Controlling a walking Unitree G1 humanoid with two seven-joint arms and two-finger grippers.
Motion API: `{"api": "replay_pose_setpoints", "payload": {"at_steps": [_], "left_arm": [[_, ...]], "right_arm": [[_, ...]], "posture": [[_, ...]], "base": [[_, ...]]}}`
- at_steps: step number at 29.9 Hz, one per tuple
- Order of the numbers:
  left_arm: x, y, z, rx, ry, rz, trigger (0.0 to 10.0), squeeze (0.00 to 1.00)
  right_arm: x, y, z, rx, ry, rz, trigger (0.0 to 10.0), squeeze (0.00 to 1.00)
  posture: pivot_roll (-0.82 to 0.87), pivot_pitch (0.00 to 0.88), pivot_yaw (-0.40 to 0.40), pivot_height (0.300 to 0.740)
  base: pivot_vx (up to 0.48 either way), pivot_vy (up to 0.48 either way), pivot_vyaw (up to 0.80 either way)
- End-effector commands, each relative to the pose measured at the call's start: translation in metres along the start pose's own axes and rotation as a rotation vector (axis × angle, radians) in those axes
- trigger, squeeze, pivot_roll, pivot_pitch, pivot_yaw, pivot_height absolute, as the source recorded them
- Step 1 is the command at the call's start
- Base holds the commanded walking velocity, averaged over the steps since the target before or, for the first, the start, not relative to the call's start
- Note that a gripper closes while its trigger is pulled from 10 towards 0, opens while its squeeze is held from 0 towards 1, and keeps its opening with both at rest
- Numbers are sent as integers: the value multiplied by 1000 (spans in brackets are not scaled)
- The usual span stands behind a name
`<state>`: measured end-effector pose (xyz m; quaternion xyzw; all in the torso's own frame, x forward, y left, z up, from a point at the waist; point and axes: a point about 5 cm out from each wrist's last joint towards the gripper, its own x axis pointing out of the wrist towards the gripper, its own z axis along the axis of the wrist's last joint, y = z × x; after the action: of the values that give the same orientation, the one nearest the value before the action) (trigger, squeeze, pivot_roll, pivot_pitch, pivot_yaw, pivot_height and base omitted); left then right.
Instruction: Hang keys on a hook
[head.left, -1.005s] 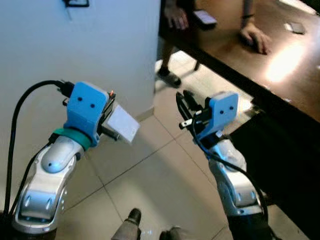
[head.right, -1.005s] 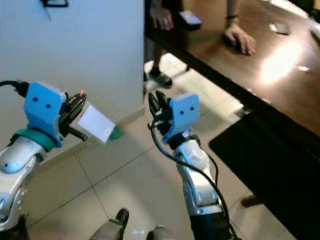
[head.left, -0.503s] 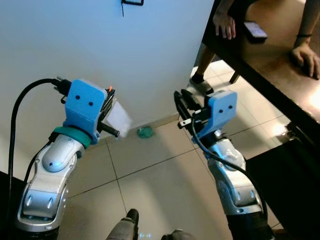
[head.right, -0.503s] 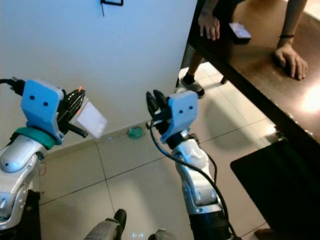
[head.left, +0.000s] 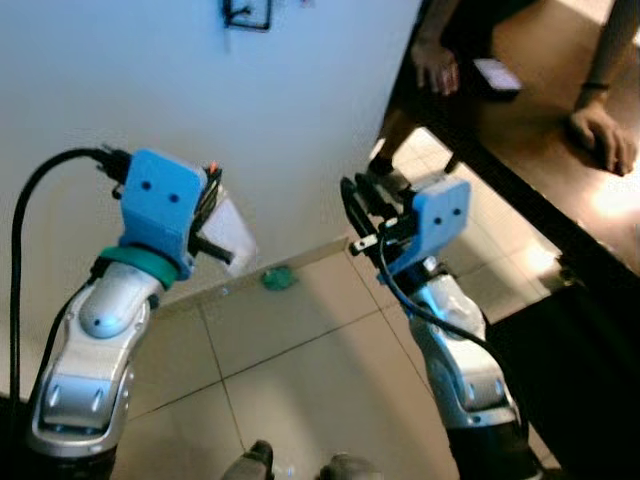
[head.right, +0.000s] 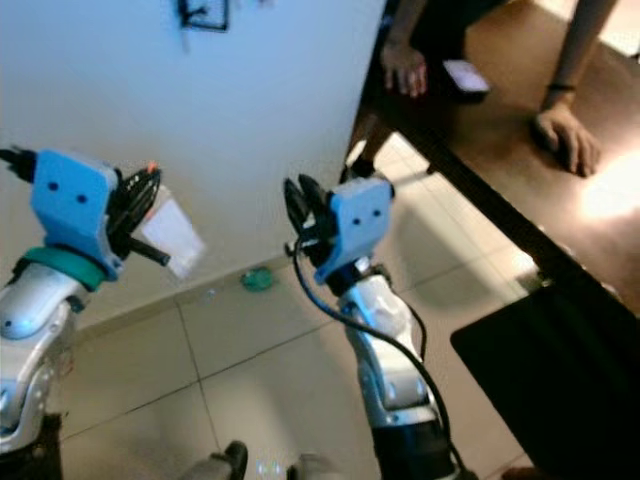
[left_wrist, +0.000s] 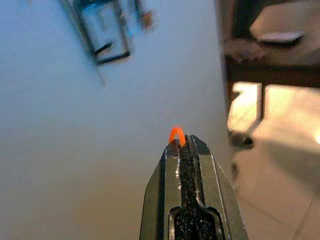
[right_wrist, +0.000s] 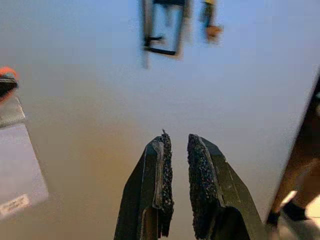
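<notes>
Left gripper (left_wrist: 182, 142) clamps orange-ringed keys (head.left: 226, 232) below wall hook (head.left: 248, 13); right gripper (right_wrist: 176, 142) slightly parted.

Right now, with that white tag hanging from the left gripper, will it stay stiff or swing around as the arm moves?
The white tag hangs free below the left gripper, held by a thin orange loop, so it will probably swing. It looks flat and thin, likely light.

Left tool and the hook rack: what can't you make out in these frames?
- Left tool: shut on an orange loop; no keys discernible, a hanging white tag is blurred.
- Wall rack: motion-blurred in the wrist views, small and cut by the top edge in the eye views; hooks can't be counted.
- Green object by the baseboard: too small to identify.
</notes>
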<state>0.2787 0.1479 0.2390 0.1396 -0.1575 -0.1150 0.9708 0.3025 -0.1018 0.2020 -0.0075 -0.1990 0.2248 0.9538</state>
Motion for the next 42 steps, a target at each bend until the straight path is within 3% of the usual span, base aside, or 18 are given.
{"api": "replay_pose_setpoints", "payload": {"at_steps": [1,4,6,8,9,12,15,18,20,23,25,26,28,29,30,32,37,42], "left_arm": [[-3,3,-2,6,-3,6,10000,0],[-4,2,2,-35,-25,-31,10000,0],[-11,-2,12,-91,-65,-146,10000,0],[-11,-2,12,-91,-65,-146,10000,0],[-15,-5,19,-119,-82,-223,10000,0],[-16,-11,30,-150,-116,-309,10000,0],[-12,-15,38,-167,-148,-341,10000,0],[-13,-25,53,-177,-210,-482,10000,0],[-13,-25,53,-177,-210,-482,10000,0],[-16,-28,61,-160,-233,-570,10000,0],[-16,-27,62,-154,-238,-587,10000,0],[-15,-26,64,-151,-239,-595,10000,0],[-15,-26,64,-151,-239,-595,10000,0],[-14,-25,65,-152,-241,-594,10000,0],[-14,-25,65,-152,-241,-594,10000,0],[-12,-24,68,-160,-252,-594,10000,0],[-10,-23,75,-167,-274,-595,10000,0],[-5,-23,82,-164,-296,-607,10000,0]], "right_arm": [[-2,6,0,-12,-6,53,10000,0],[-4,12,2,-2,-15,108,10000,0],[-9,16,6,9,-29,173,10000,0],[-9,16,6,9,-29,173,10000,0],[-11,16,8,18,-33,194,10000,0],[-13,12,11,23,-40,208,10000,0],[-13,12,13,26,-44,222,10000,0],[-21,17,10,78,-10,308,10000,0],[-21,17,10,78,-10,308,10000,0],[-28,15,12,150,9,361,10000,0],[-32,15,14,192,10,391,10000,0],[-42,17,22,285,13,505,10000,0],[-42,17,22,285,13,505,10000,0],[-52,19,30,358,12,598,10000,0],[-52,19,30,358,12,598,10000,0],[-64,22,41,443,-2,711,10000,0],[-67,20,40,448,5,712,10000,0],[-77,22,24,427,96,721,10000,0]], "posture": [[74,92,45,740],[73,93,44,740],[74,95,40,740],[74,95,40,740],[75,96,39,740],[71,94,40,740],[66,94,37,740],[65,95,28,740],[65,95,28,740],[63,97,27,740],[56,97,30,740],[51,96,30,740],[51,96,30,740],[52,98,28,740],[52,98,28,740],[50,98,27,740],[50,94,24,740],[48,92,28,740]], "base": [[458,0,800],[400,0,267],[358,0,0],[341,0,0],[281,0,0],[285,0,0],[293,0,0],[325,0,0],[322,0,0],[326,0,0],[324,0,0],[322,0,0],[322,0,0],[322,0,0],[322,0,0],[321,0,0],[319,0,0],[320,0,0]]}}
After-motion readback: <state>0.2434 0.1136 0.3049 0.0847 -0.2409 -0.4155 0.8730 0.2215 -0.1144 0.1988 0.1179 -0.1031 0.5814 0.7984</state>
